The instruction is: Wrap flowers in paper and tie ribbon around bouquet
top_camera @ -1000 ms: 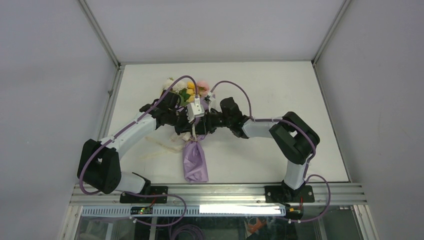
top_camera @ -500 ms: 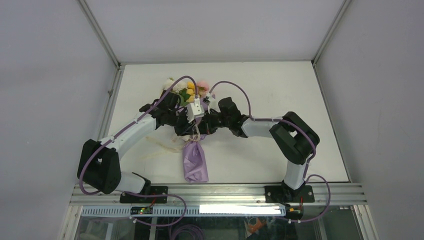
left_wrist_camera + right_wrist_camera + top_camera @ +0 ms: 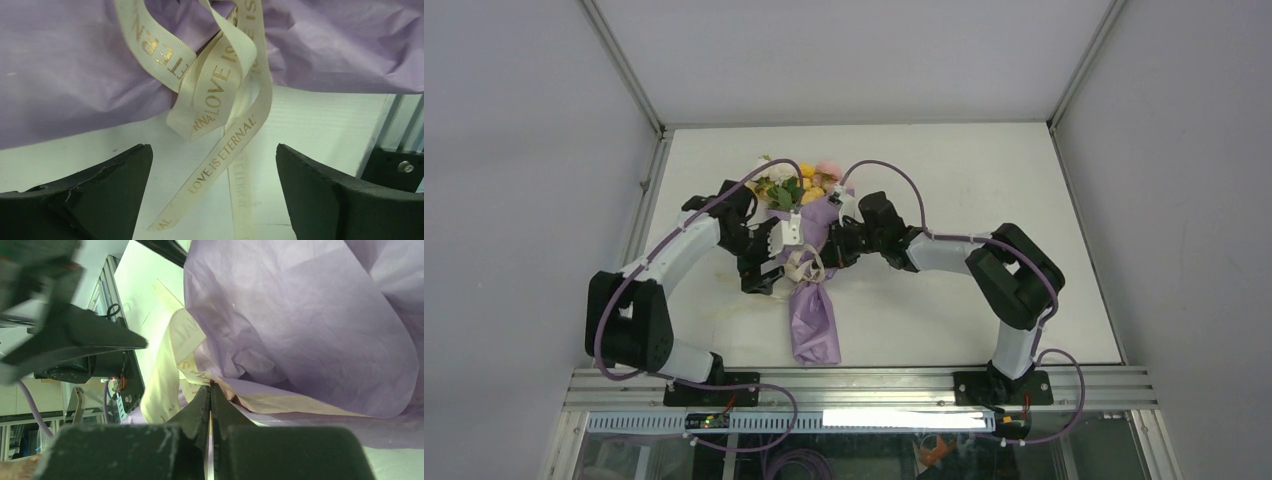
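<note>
The bouquet (image 3: 814,320) is lying on the tabletop (image 3: 974,200), the ribbon (image 3: 215,95) looping slackly at its neck. With the left hand (image 3: 212,150) released and the right hand (image 3: 210,390) clenched alongside, the loop is risking unravelling.

Bouquet (image 3: 813,305) lying on table (image 3: 984,180), ribbon (image 3: 804,266) at its middle, left pincer (image 3: 212,200) left of it, right pincer (image 3: 210,392) right.

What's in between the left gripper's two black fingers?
In the left wrist view, loose ends of the cream ribbon trail over the white table between the fingers of the open left gripper, touching neither.
</note>
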You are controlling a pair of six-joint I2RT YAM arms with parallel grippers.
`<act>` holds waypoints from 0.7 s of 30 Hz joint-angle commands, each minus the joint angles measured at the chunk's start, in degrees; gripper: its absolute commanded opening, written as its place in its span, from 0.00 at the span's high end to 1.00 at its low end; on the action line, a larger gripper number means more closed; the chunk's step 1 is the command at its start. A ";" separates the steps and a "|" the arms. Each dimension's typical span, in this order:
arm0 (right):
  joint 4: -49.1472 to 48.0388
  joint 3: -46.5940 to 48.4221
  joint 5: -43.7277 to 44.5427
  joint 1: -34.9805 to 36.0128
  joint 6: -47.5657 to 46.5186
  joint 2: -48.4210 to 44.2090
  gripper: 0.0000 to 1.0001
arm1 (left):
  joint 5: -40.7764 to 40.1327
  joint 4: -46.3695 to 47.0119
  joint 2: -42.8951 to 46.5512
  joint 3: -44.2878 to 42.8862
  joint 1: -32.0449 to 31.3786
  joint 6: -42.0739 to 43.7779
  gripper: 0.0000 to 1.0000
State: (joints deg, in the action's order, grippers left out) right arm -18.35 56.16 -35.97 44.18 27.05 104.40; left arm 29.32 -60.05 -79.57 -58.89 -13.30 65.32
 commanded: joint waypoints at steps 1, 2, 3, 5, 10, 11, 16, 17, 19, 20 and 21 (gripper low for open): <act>-0.67 3.16 0.59 0.20 -1.73 -3.54 1.00 | -4.80 6.05 -5.76 0.48 -0.85 4.57 0.01; -0.66 3.25 0.56 0.20 -1.79 -3.52 1.00 | -5.97 8.32 -6.59 0.49 -0.84 4.46 0.01; -0.65 3.18 0.55 0.20 -1.75 -3.58 1.00 | -6.53 9.65 -7.48 0.10 -0.85 4.51 0.01; -0.71 3.04 0.62 0.20 -1.69 -3.72 1.00 | -7.83 10.17 -10.07 -1.15 -1.50 4.84 0.01; -0.77 2.99 1.30 -0.18 -1.59 -4.32 1.00 | -11.41 10.35 -12.09 -0.83 -3.55 7.02 0.08; -0.87 2.99 1.33 -0.30 -1.64 -4.38 1.00 | -11.21 10.39 -11.70 -0.24 -3.57 7.88 0.12; -1.38 2.99 1.36 -0.92 -1.03 -4.36 1.00 | -11.92 10.22 -11.11 -0.12 -5.59 4.54 0.51; -1.42 2.92 1.34 -1.02 -0.92 -4.52 1.00 | -11.51 9.91 -10.92 -0.66 -6.45 2.17 0.64; -1.15 2.63 1.50 -1.23 -0.96 -5.00 1.00 | -8.73 8.77 -10.19 -1.62 -7.31 -0.57 0.91; -1.08 2.37 1.68 -1.41 -0.88 -5.30 1.00 | -7.44 8.58 -9.83 -1.92 -7.35 -2.14 1.00; -0.99 2.09 1.74 -1.60 -0.87 -5.75 1.00 | -7.09 8.28 -9.72 -2.33 -7.35 -3.48 1.00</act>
State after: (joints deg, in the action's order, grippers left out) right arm -17.23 57.12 -35.14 43.31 26.65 103.20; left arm 18.04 -51.33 -92.40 -58.61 -19.46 67.07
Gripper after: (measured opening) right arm 0.007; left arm 0.070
